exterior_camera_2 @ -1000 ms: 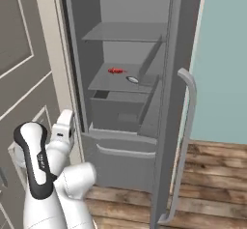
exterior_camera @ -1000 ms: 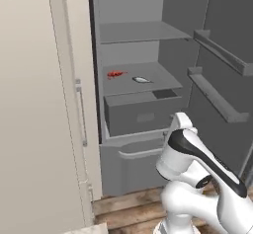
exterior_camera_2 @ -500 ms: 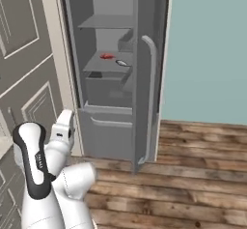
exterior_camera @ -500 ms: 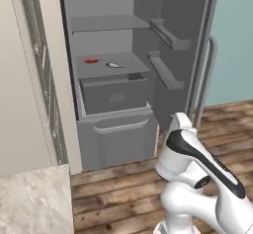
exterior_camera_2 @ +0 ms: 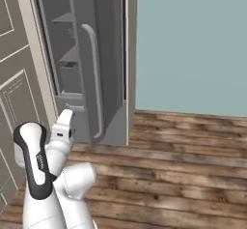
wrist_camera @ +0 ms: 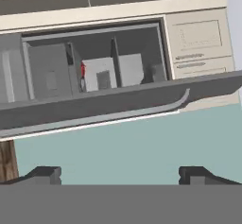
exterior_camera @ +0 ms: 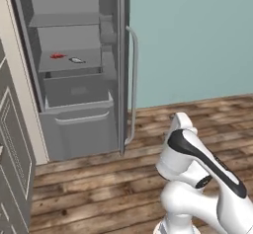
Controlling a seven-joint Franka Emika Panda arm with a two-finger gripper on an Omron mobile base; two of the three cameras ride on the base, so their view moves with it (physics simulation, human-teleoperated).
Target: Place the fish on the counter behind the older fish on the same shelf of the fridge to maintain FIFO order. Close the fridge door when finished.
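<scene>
With both fish (exterior_camera: 58,56) on the shelf (exterior_camera: 69,66), grey one (exterior_camera: 76,60) at 3 o'clock, the empty end effector (wrist_camera: 120,173), fingers apart, next had to swing the door (exterior_camera: 122,65) shut.

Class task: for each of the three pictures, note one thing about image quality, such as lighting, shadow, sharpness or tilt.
Left base view: flat, even rendered light, no glare; the small red-orange fish and small grey-silver fish on the flat grey shelf stay tiny and soft. Right base view: the tall grey fridge door looks evenly lit, its silver bar handle unglinting. Hand view: rolled sideways, the fridge lying horizontal, edges slightly blurred.
</scene>
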